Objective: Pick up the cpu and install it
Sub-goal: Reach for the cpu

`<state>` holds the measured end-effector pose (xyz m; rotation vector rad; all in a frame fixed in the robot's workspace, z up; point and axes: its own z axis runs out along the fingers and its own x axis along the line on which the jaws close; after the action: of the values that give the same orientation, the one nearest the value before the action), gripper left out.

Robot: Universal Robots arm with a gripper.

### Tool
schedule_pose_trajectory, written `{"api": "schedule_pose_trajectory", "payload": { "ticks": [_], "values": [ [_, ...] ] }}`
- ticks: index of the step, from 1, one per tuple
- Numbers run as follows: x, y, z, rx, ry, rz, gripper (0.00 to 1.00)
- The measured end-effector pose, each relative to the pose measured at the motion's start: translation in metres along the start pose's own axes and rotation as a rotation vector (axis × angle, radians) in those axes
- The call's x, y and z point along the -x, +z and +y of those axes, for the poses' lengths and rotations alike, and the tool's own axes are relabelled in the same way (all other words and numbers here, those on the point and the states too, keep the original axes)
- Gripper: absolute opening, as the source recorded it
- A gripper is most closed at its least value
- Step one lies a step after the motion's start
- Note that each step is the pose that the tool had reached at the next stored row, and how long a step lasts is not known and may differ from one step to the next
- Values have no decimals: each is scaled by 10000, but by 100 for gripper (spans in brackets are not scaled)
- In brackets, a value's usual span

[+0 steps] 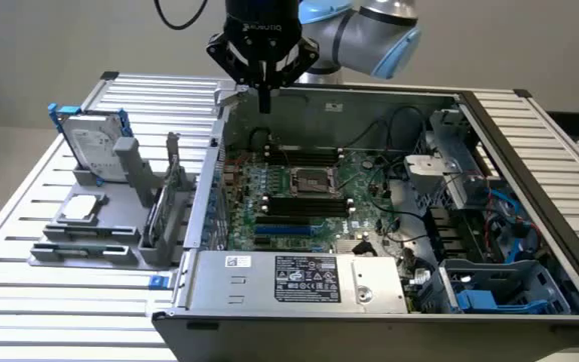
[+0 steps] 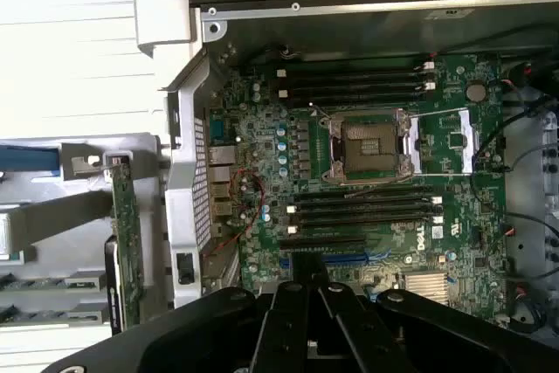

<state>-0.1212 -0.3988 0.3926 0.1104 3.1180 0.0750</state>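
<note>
**While hanging high over the open case [image 1: 370,113]: tool [image 1: 264,108] closed, nothing in it**

Fingers pressed together, clamped on nothing, pointing straight down; held high, probably to stay clear of the case walls. Just beneath the tool, the rear edge of the case. Lower and a little farther off, the motherboard [image 2: 463,246] lying flat, the socket [image 1: 310,181] at its middle bare, likely ready to take the chip. Well apart from the tool, beyond the case wall, the grey holder [image 1: 99,253] on the counter [image 1: 18,302]. At the holder's farther end, the hard drive [image 1: 96,143] upright in its slot. Near the holder's middle, the cpu [image 1: 81,207] flat in a recess, metal top up, apparently so as to be reached from above.
</note>
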Motion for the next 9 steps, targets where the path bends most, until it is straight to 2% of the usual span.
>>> {"api": "schedule_pose_trajectory", "payload": {
  "ticks": [9],
  "values": [
    [0, 0, 0, 1, 0, 0, 11]
  ]
}}
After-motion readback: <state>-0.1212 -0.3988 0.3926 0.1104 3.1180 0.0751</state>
